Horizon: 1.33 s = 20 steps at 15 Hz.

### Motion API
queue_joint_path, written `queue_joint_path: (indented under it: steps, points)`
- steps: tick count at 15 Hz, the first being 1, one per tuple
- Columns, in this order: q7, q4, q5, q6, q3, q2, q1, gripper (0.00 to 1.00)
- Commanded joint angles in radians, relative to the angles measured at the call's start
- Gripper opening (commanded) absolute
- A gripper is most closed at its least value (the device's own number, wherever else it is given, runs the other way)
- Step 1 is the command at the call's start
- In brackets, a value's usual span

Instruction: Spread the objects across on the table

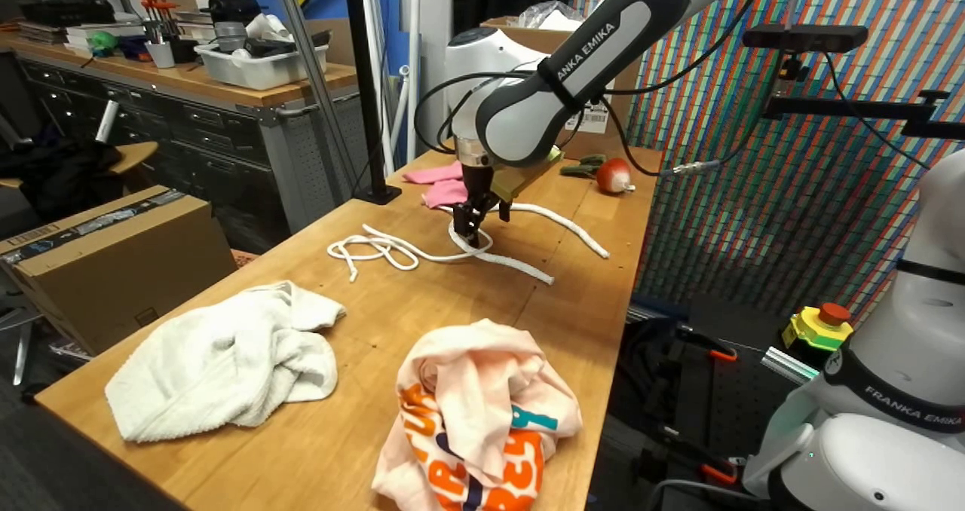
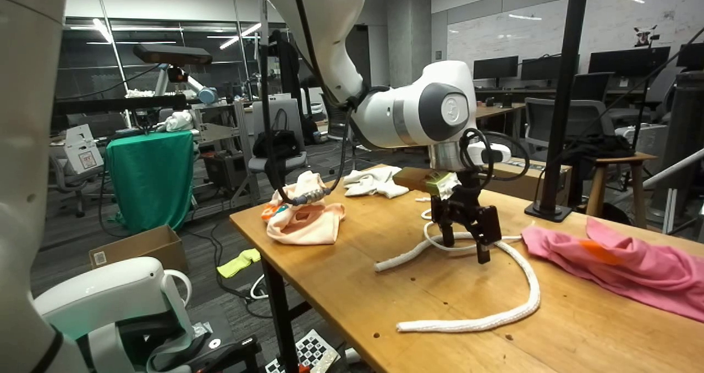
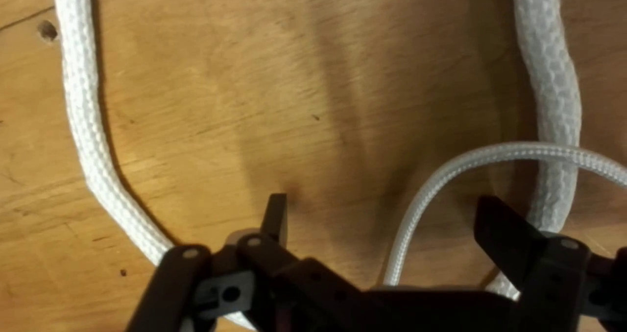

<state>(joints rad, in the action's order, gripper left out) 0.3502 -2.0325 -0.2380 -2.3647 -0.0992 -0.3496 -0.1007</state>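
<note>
Cord point(image 3: 509, 151) looped beside the spread fingers point(image 2: 483, 253) of the gripper point(image 3: 379, 202)

Thin and white, the cord lies on the plank-topped table point(image 1: 354, 428). In the wrist view the fingers stand wide apart, and one side of the loop shows between them; whether either finger touches it, I cannot tell. The cord crosses a thicker white curved strip point(image 3: 81, 92) that bends beneath the gripper. Near this bend lies a pink cloth point(image 2: 649, 265); beyond, in an exterior view, a small red ball point(image 1: 612, 174) sits beside a dark green item point(image 1: 579, 170). Toward the table's opposite end, an off-white cloth point(image 1: 241, 360) and a peach cloth with orange print point(image 1: 482, 413) lie crumpled, apart from each other.

Behind the arm point(image 1: 603, 51), a cardboard box point(image 1: 595, 144) has clear plastic point(image 1: 546, 12) rising from its top. Beside the table stands a brown carton point(image 1: 143, 270), closed, with dark tape point(image 1: 98, 221) along it. On the workbench point(image 1: 219, 119), a white bin point(image 1: 260, 72) holds jumbled things point(image 1: 265, 47), and a white cup point(image 1: 160, 55) holds red-handled tools point(image 1: 157, 0). An open-topped container point(image 2: 137, 241) sits on the floor point(image 2: 209, 219), its inside hidden.
</note>
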Motion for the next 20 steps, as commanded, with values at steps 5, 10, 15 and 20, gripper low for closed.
queue_joint_path:
  steps: [5, 10, 15, 20]
  points:
    - [-0.022, -0.028, 0.058, -0.030, 0.026, 0.030, 0.018, 0.35]
    - [-0.032, -0.027, 0.088, -0.040, 0.031, 0.040, 0.025, 0.05]
    - [-0.035, -0.029, 0.100, -0.042, 0.033, 0.056, 0.029, 0.06]
    - [-0.034, -0.031, 0.073, -0.060, 0.052, 0.109, 0.003, 0.05]
